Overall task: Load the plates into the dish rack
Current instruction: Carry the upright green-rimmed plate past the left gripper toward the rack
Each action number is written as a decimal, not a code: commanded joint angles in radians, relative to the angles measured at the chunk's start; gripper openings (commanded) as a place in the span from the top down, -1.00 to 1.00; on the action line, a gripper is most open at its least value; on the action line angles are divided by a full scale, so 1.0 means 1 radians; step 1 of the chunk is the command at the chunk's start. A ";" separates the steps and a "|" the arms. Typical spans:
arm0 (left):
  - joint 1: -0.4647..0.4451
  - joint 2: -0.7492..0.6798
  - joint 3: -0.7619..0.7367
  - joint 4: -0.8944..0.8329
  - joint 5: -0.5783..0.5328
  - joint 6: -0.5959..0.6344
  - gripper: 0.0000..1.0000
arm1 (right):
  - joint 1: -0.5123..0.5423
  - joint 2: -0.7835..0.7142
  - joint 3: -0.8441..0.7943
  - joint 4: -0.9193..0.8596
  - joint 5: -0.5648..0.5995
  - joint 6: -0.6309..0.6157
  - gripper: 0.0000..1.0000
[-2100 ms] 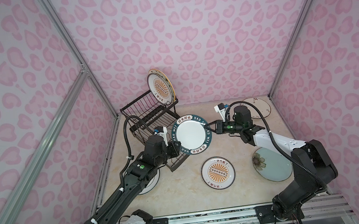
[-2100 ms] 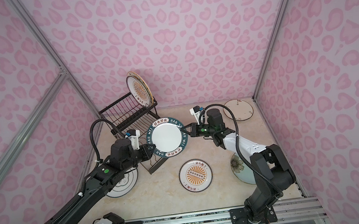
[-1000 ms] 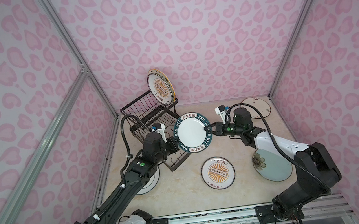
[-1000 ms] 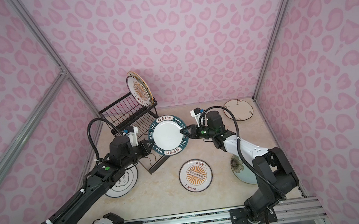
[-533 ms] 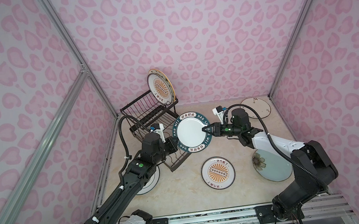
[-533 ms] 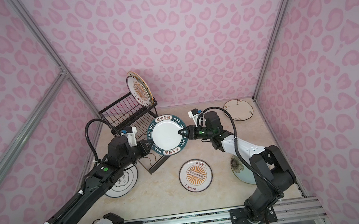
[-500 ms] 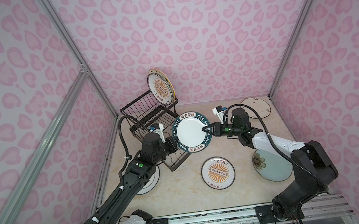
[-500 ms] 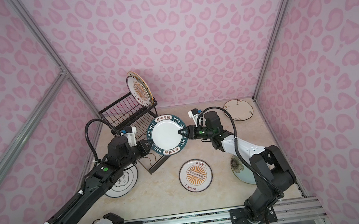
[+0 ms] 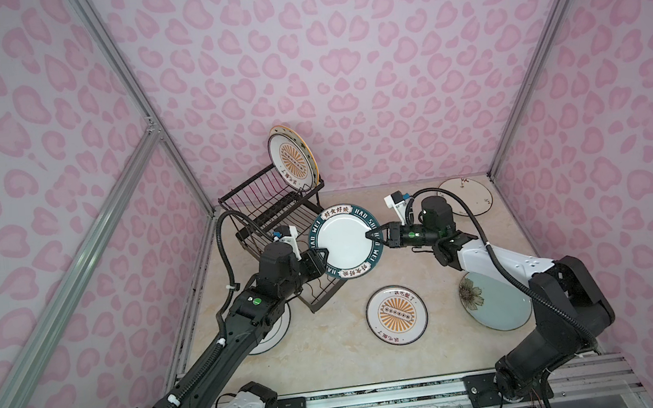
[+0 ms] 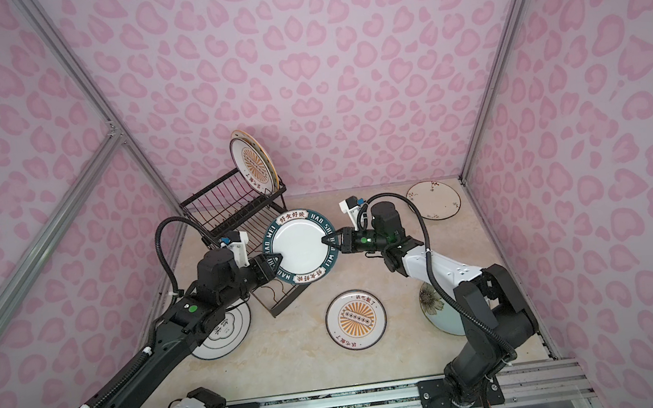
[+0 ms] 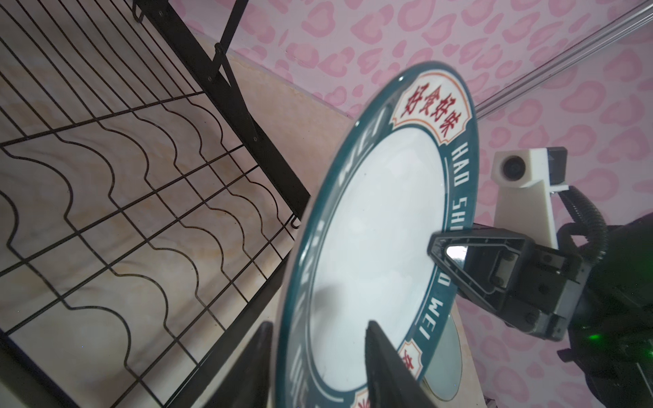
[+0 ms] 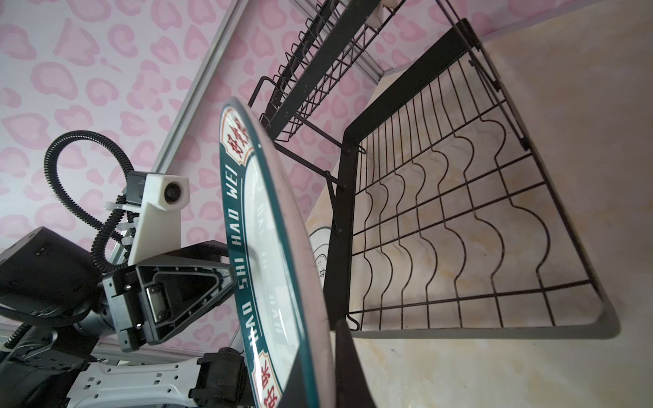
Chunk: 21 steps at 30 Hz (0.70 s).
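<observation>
A white plate with a dark teal lettered rim [image 9: 343, 241] [image 10: 300, 250] hangs upright in the air, just in front of the black wire dish rack [image 9: 270, 203] [image 10: 233, 207]. My right gripper [image 9: 372, 235] [image 12: 318, 339] is shut on its right rim. My left gripper [image 9: 322, 255] [image 11: 318, 325] is open, with one finger on either side of the left rim and a gap showing. An orange sunburst plate [image 9: 293, 163] stands upright in the rack's raised tier. The rack's wavy lower tray [image 11: 141, 176] [image 12: 459, 229] holds nothing.
Flat on the table lie a sunburst plate [image 9: 397, 315], a pale blue-green flower plate [image 9: 495, 303] partly under my right arm, a white plate [image 9: 466, 196] at the back right, and a white plate [image 9: 269, 337] under my left arm. Pink walls close in on three sides.
My right gripper has closed on the plate's right rim. My left gripper's jaws have opened off the left rim. The plate has hardly moved.
</observation>
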<state>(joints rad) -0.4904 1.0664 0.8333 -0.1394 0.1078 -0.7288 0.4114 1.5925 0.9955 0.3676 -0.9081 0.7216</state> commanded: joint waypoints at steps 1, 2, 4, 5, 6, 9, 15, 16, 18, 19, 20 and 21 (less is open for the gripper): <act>0.003 -0.013 0.009 0.011 -0.009 0.021 -0.02 | -0.005 -0.010 0.000 0.036 -0.007 0.000 1.00; 0.003 -0.015 0.010 0.001 -0.014 0.021 -0.06 | -0.007 -0.014 0.001 0.030 0.000 -0.002 1.00; 0.003 -0.023 0.013 -0.014 -0.028 0.028 -0.13 | -0.010 -0.023 0.002 0.014 0.014 -0.015 1.00; 0.002 -0.031 0.012 -0.024 -0.035 0.030 -0.16 | -0.010 -0.028 0.005 0.001 0.020 -0.023 1.00; 0.003 -0.039 0.011 -0.031 -0.046 0.033 -0.18 | -0.010 -0.031 0.005 -0.008 0.028 -0.031 1.00; 0.003 -0.074 -0.013 -0.045 -0.094 0.043 -0.19 | -0.010 -0.041 0.004 -0.016 0.051 -0.035 1.00; 0.013 -0.174 -0.096 -0.069 -0.150 0.044 -0.24 | 0.003 -0.102 0.031 -0.139 0.230 -0.132 1.00; 0.013 -0.193 -0.104 -0.076 -0.149 0.049 -0.24 | 0.008 -0.110 0.043 -0.162 0.256 -0.148 1.00; 0.015 -0.224 -0.112 -0.102 -0.159 0.057 -0.26 | 0.024 -0.125 0.064 -0.189 0.313 -0.176 1.00; 0.015 -0.234 -0.111 -0.118 -0.167 0.059 -0.26 | 0.031 -0.131 0.070 -0.194 0.337 -0.182 1.00; 0.016 -0.247 -0.112 -0.135 -0.177 0.062 -0.26 | 0.038 -0.137 0.082 -0.194 0.362 -0.190 1.00; 0.016 -0.254 -0.111 -0.151 -0.186 0.064 -0.26 | 0.046 -0.144 0.092 -0.194 0.392 -0.194 1.00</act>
<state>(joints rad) -0.4767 0.8318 0.7265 -0.2474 -0.0380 -0.6838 0.4442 1.4605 1.0679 0.1719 -0.6243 0.5728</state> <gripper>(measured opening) 0.629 0.064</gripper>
